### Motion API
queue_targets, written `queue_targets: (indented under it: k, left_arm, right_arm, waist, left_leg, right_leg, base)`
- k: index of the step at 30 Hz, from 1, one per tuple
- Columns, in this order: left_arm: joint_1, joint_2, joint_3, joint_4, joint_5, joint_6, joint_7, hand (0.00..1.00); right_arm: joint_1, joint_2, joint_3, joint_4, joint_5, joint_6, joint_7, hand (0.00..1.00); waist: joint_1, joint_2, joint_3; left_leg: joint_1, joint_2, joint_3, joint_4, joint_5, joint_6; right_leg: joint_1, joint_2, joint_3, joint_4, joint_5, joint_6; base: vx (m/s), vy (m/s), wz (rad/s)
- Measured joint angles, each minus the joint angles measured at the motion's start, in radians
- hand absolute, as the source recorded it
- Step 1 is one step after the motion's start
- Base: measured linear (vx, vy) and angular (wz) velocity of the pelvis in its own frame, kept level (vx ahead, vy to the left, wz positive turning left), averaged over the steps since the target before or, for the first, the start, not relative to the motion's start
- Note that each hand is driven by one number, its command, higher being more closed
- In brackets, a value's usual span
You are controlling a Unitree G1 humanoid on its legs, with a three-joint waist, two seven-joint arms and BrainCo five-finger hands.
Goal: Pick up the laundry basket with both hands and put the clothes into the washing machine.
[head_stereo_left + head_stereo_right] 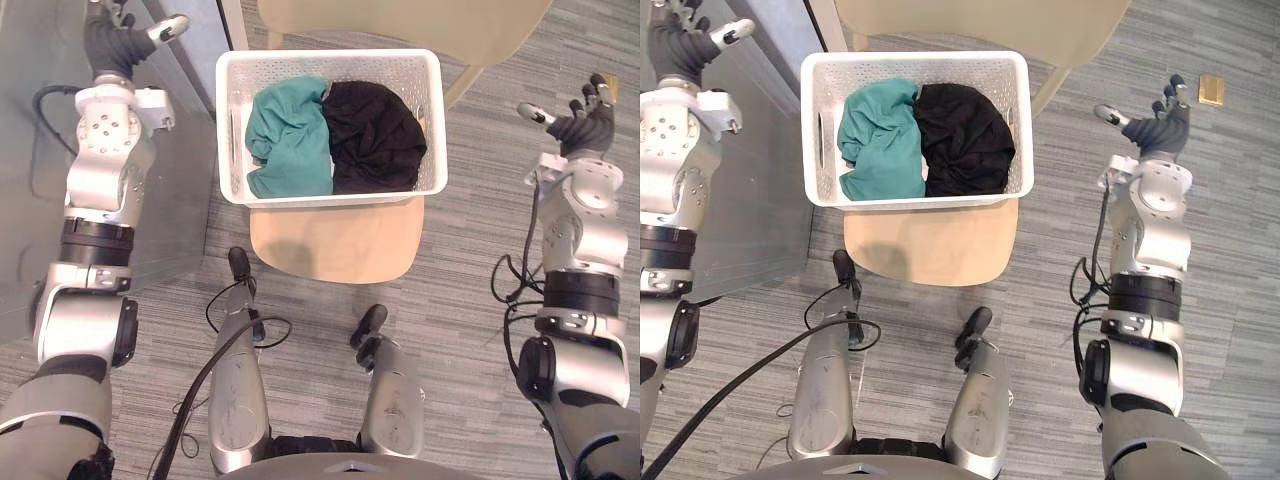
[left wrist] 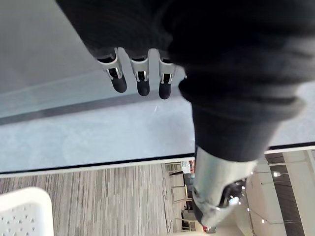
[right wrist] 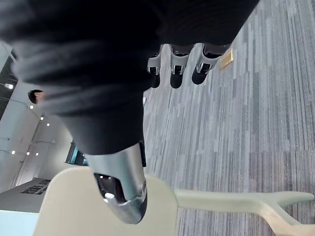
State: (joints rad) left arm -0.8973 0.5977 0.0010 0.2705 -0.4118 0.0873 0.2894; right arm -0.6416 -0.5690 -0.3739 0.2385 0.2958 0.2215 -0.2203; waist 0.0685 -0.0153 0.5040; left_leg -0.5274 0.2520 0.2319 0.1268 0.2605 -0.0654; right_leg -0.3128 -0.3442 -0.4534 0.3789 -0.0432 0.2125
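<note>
**Both hands wide of the basket, nothing grasped yet**

The laundry basket [image 1: 432, 120] sits on a pale chair seat [image 1: 335, 240] straight ahead of me. A teal garment [image 1: 290, 135] and a black garment [image 1: 375, 135] lie side by side inside it. My left hand [image 1: 125, 40] is raised off the basket's left side and my right hand [image 1: 585, 120] is well apart on the right. Both have relaxed, empty fingers.

To lift cleanly, I judge that I should bring both hands in level and together, one to each side wall. Each should curl into a handle slot [image 1: 823, 130], so the basket rises without tipping.

The left wrist view shows a grey panel [image 2: 98, 132] close past my fingers [image 2: 142, 83], so I need to swing inward, away from it. The right wrist view shows open carpet [image 3: 256, 128] and the chair back [image 3: 59, 206].
</note>
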Motion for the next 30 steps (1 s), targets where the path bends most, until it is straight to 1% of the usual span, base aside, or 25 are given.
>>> queue_targets:
  k: [2,3,4,5,6,7,8,9,10,11,12,13,14,15,17,19,20,21,23,24,25,26,27,29,30]
  left_arm:
    - [0.132,0.013,0.071,-0.14,-0.019,-0.026,0.0,0.0]
    - [0.177,0.012,0.096,-0.175,-0.019,-0.035,0.0,0.0]
    - [0.267,0.007,0.132,-0.23,-0.025,-0.048,-0.003,0.0]
    - [0.361,-0.008,0.172,-0.282,-0.031,-0.053,-0.016,0.0]
    - [0.379,-0.012,0.178,-0.293,-0.032,-0.053,-0.019,0.0]
    - [0.497,-0.061,0.215,-0.342,-0.036,-0.058,-0.037,0.0]
    - [0.582,-0.116,0.238,-0.344,-0.036,-0.061,-0.051,0.0]
    - [0.623,-0.146,0.248,-0.342,-0.036,-0.061,-0.055,0.0]
    - [0.706,-0.203,0.272,-0.337,-0.034,-0.061,-0.061,0.0]
    - [0.745,-0.228,0.284,-0.336,-0.028,-0.06,-0.065,0.0]
    - [0.832,-0.29,0.3,-0.323,-0.013,-0.059,-0.079,0.0]
    - [0.968,-0.39,0.308,-0.237,0.05,-0.04,-0.112,0.0]
    - [1.021,-0.436,0.308,-0.171,0.103,-0.018,-0.131,0.0]
    - [1.04,-0.453,0.308,-0.146,0.115,-0.012,-0.134,0.0]
    - [1.078,-0.516,0.31,-0.013,0.172,0.001,-0.152,0.0]
    - [1.081,-0.548,0.315,0.098,0.209,0.006,-0.151,0.0]
    - [1.079,-0.573,0.323,0.192,0.227,0.015,-0.148,0.0]
    - [1.081,-0.599,0.342,0.288,0.243,0.019,-0.149,0.0]
    - [1.073,-0.624,0.396,0.427,0.261,0.024,-0.141,0.0]
    - [1.064,-0.633,0.451,0.53,0.255,0.027,-0.141,0.0]
    - [1.048,-0.626,0.513,0.592,0.27,0.029,-0.137,0.0]
    - [1.045,-0.618,0.529,0.623,0.281,0.03,-0.135,0.0]
    - [1.045,-0.603,0.549,0.669,0.316,0.037,-0.136,0.0]
    - [1.048,-0.598,0.569,0.706,0.34,0.047,-0.137,0.0]
    - [1.046,-0.597,0.575,0.712,0.339,0.048,-0.138,0.0]
  right_arm:
    - [0.112,-0.002,-0.06,-0.101,-0.028,-0.004,0.001,0.0]
    - [0.153,0.003,-0.08,-0.127,-0.028,-0.007,0.002,0.0]
    - [0.231,0.017,-0.122,-0.172,-0.029,-0.012,0.004,0.0]
    - [0.313,0.045,-0.167,-0.209,-0.03,-0.021,0.011,0.0]
    - [0.329,0.053,-0.177,-0.216,-0.03,-0.022,0.014,0.0]
    - [0.429,0.114,-0.228,-0.23,-0.051,-0.033,0.029,0.0]
    - [0.498,0.175,-0.249,-0.221,-0.068,-0.038,0.036,0.0]
    - [0.531,0.21,-0.257,-0.221,-0.067,-0.041,0.038,0.0]
    - [0.588,0.278,-0.261,-0.215,-0.068,-0.043,0.041,0.0]
    - [0.615,0.31,-0.261,-0.207,-0.069,-0.043,0.045,0.0]
    - [0.683,0.383,-0.261,-0.163,-0.069,-0.047,0.055,0.0]
    - [0.79,0.509,-0.253,-0.053,-0.071,-0.048,0.085,0.0]
    - [0.83,0.559,-0.24,0.004,-0.087,-0.047,0.109,0.0]
    - [0.844,0.571,-0.226,0.028,-0.091,-0.047,0.112,0.0]
    - [0.877,0.61,-0.179,0.124,-0.106,-0.047,0.134,0.0]
    - [0.875,0.632,-0.174,0.201,-0.106,-0.05,0.147,0.0]
    - [0.873,0.638,-0.17,0.288,-0.106,-0.051,0.149,0.0]
    - [0.873,0.639,-0.18,0.378,-0.105,-0.054,0.148,0.0]
    - [0.866,0.643,-0.224,0.508,-0.102,-0.059,0.146,0.0]
    - [0.852,0.638,-0.299,0.598,-0.094,-0.064,0.145,0.0]
    - [0.839,0.633,-0.381,0.681,-0.102,-0.065,0.145,0.0]
    - [0.835,0.631,-0.414,0.716,-0.105,-0.065,0.144,0.0]
    - [0.83,0.628,-0.461,0.768,-0.12,-0.06,0.146,0.0]
    - [0.818,0.62,-0.5,0.807,-0.137,-0.058,0.147,0.0]
    - [0.816,0.615,-0.507,0.814,-0.136,-0.057,0.148,0.0]
  waist:
    - [0.008,0.0,0.0]
    - [0.008,0.0,0.0]
    - [0.009,0.0,-0.001]
    - [0.009,0.0,-0.002]
    - [0.009,0.0,-0.003]
    - [0.005,-0.001,-0.02]
    - [0.004,-0.003,-0.058]
    - [0.002,-0.003,-0.077]
    - [-0.009,-0.003,-0.102]
    - [-0.014,-0.003,-0.111]
    - [-0.017,-0.002,-0.14]
    - [-0.017,-0.001,-0.203]
    - [-0.017,0.0,-0.233]
    - [-0.019,0.0,-0.247]
    - [-0.021,0.005,-0.291]
    - [-0.02,0.002,-0.297]
    - [-0.02,-0.004,-0.317]
    - [-0.021,-0.004,-0.343]
    - [-0.026,-0.006,-0.375]
    - [-0.034,-0.01,-0.393]
    - [-0.039,-0.013,-0.405]
    - [-0.04,-0.013,-0.41]
    - [-0.046,-0.013,-0.419]
    - [-0.056,-0.012,-0.428]
    - [-0.057,-0.012,-0.428]
  left_leg:
    - [0.004,0.002,-0.01,0.021,-0.024,-0.007]
    - [0.004,0.003,-0.013,0.03,-0.027,-0.007]
    - [0.014,0.003,-0.019,0.037,-0.031,-0.006]
    - [0.024,0.003,-0.026,0.047,-0.038,-0.013]
    - [0.026,0.003,-0.028,0.05,-0.039,-0.015]
    - [0.033,0.002,-0.042,0.073,-0.058,-0.018]
    - [0.033,0.003,-0.044,0.081,-0.068,-0.02]
    - [0.035,0.003,-0.045,0.082,-0.071,-0.024]
    - [0.053,0.002,-0.048,0.082,-0.075,-0.029]
    - [0.064,0.002,-0.051,0.082,-0.078,-0.033]
    - [0.087,0.002,-0.06,0.084,-0.087,-0.037]
    - [0.138,0.003,-0.061,0.078,-0.102,-0.046]
    - [0.167,0.004,-0.052,0.076,-0.112,-0.052]
    - [0.176,0.004,-0.049,0.074,-0.115,-0.055]
    - [0.207,0.009,-0.035,0.064,-0.117,-0.056]
    - [0.253,0.011,-0.016,0.046,-0.117,-0.057]
    - [0.287,0.011,0.006,0.028,-0.117,-0.057]
    - [0.308,0.013,0.019,0.013,-0.117,-0.058]
    - [0.332,0.013,0.03,-0.009,-0.112,-0.063]
    - [0.361,0.011,0.042,-0.036,-0.104,-0.07]
    - [0.396,0.008,0.047,-0.078,-0.088,-0.074]
    - [0.416,0.005,0.05,-0.102,-0.078,-0.079]
    - [0.451,0.001,0.057,-0.151,-0.057,-0.083]
    - [0.488,-0.006,0.064,-0.205,-0.034,-0.084]
    - [0.49,-0.007,0.064,-0.205,-0.033,-0.083]
  right_leg:
    - [0.006,-0.004,0.001,0.029,-0.026,-0.004]
    - [0.012,-0.004,0.0,0.035,-0.034,-0.004]
    - [0.027,-0.005,-0.003,0.042,-0.044,-0.003]
    - [0.045,-0.005,-0.004,0.045,-0.051,-0.003]
    - [0.049,-0.005,-0.005,0.046,-0.054,-0.004]
    - [0.074,-0.005,-0.01,0.049,-0.07,0.0]
    - [0.076,-0.004,-0.01,0.052,-0.078,0.0]
    - [0.079,-0.004,-0.011,0.051,-0.084,-0.001]
    - [0.103,-0.004,-0.015,0.049,-0.092,0.001]
    - [0.115,-0.003,-0.018,0.048,-0.096,0.001]
    - [0.145,0.0,-0.025,0.046,-0.108,0.001]
    - [0.203,0.004,-0.032,0.028,-0.128,-0.002]
    - [0.231,0.005,-0.03,0.018,-0.134,-0.005]
    - [0.239,0.006,-0.03,0.013,-0.134,-0.005]
    - [0.264,0.016,-0.024,-0.01,-0.132,-0.006]
    - [0.29,0.02,-0.008,-0.024,-0.132,-0.006]
    - [0.302,0.021,0.008,-0.037,-0.132,-0.006]
    - [0.315,0.029,0.023,-0.056,-0.131,-0.006]
    - [0.325,0.038,0.038,-0.077,-0.127,-0.012]
    - [0.341,0.041,0.045,-0.095,-0.119,-0.009]
    - [0.359,0.048,0.049,-0.114,-0.115,-0.012]
    - [0.365,0.052,0.054,-0.12,-0.113,-0.013]
    - [0.376,0.055,0.056,-0.127,-0.113,-0.013]
    - [0.384,0.056,0.06,-0.128,-0.115,-0.01]
    - [0.385,0.055,0.061,-0.128,-0.116,-0.01]
  base:
    - [0.04,-0.085,0.1]
    - [0.06,-0.098,0.11]
    - [0.07,-0.085,0.13]
    - [0.08,-0.084,0.13]
    - [0.08,-0.078,0.19]
    - [0.07,-0.072,0.13]
    - [0.08,-0.069,0.12]
    - [0.09,-0.064,0.04]
    - [0.09,-0.05,0.08]
    - [0.11,-0.079,0.14]
    - [0.12,-0.115,0.17]
    - [0.12,-0.12,0.13]
    - [0.09,-0.082,0.06]
    - [0.05,-0.026,-0.08]
    - [0.04,-0.013,-0.12]
    - [0.02,-0.008,-0.18]
    - [0.03,-0.019,-0.3]
    - [0.03,-0.024,-0.27]
    - [0.06,-0.022,-0.17]
    - [0.08,-0.025,-0.2]
    - [0.09,-0.036,-0.2]
    - [0.06,-0.039,-0.16]
    - [0.05,-0.038,-0.11]
    - [0.05,-0.027,-0.07]
    - [0.06,-0.022,-0.08]
